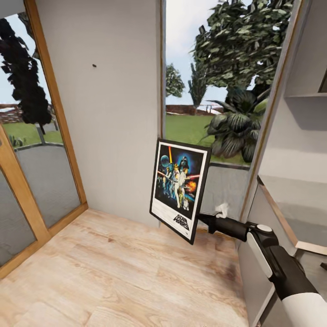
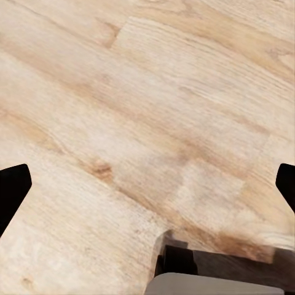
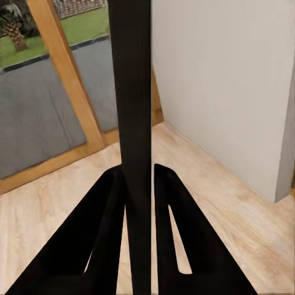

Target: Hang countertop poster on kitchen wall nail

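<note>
Right tool [image 3: 139, 184] clamping flat, black-framed poster [image 1: 179, 189], probably upright

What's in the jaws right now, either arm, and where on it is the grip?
Right gripper pinches the framed Star Wars poster by its thin black edge, on the side nearest the arm. Left gripper is open, holding nothing, over the wood floor.

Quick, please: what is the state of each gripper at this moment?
Left gripper: open, holding nothing, above the wooden floor.
Right gripper: closed on the edge of the poster.
</note>
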Robot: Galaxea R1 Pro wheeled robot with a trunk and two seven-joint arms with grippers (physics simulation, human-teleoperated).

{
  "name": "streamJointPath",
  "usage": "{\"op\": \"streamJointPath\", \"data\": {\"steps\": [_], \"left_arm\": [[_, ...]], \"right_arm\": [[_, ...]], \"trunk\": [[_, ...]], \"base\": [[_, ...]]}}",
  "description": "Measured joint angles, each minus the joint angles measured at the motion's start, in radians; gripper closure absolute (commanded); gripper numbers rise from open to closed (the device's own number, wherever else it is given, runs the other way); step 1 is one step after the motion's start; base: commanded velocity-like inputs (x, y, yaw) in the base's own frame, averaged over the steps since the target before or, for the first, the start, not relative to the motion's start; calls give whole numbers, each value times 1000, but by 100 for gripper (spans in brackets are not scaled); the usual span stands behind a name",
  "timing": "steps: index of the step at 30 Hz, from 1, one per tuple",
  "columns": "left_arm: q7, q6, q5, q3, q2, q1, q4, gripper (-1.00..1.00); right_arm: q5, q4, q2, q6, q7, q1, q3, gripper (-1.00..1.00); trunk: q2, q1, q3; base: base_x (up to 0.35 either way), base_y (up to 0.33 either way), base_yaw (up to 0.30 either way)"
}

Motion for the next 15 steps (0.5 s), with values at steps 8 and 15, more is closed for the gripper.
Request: {"op": "streamJointPath", "data": {"steps": [8,15], "left_arm": [[-1,0,0,-2,-2,0,0,-100],[-2,0,0,-3,-2,0,0,-100]], "right_arm": [[0,5,-1,-41,1,24,0,100],[-1,7,-2,-46,1,32,0,100]], "trunk": [[56,-31,13],[105,-57,24]], "base": [[-1,1,0],[0,0,0]]}}
